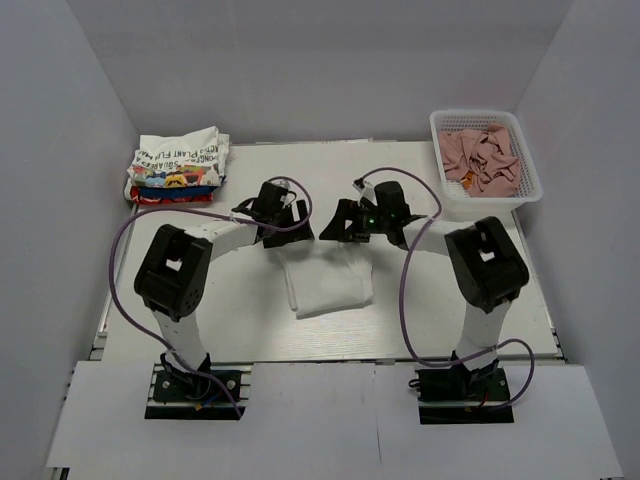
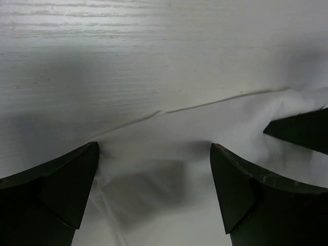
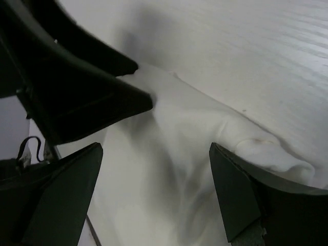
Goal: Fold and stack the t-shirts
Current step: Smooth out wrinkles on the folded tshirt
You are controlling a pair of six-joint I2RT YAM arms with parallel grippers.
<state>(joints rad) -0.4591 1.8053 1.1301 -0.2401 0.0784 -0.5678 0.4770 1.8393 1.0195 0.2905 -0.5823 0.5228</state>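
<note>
A plain white t-shirt [image 1: 325, 280] lies folded into a broad rectangle in the middle of the table. My left gripper [image 1: 296, 234] is open just above its far left corner; the white cloth [image 2: 169, 174] lies between the open fingers. My right gripper [image 1: 333, 229] is open above its far right corner; the white cloth [image 3: 169, 169] lies between its fingers, with the left gripper close by at upper left. A stack of folded t-shirts [image 1: 178, 167], white with black lettering on top, colourful and red below, sits at the far left.
A white mesh basket [image 1: 484, 163] with pinkish-brown cloths stands at the far right corner. Purple cables run along both arms. The table's grey walls close in at left, right and back.
</note>
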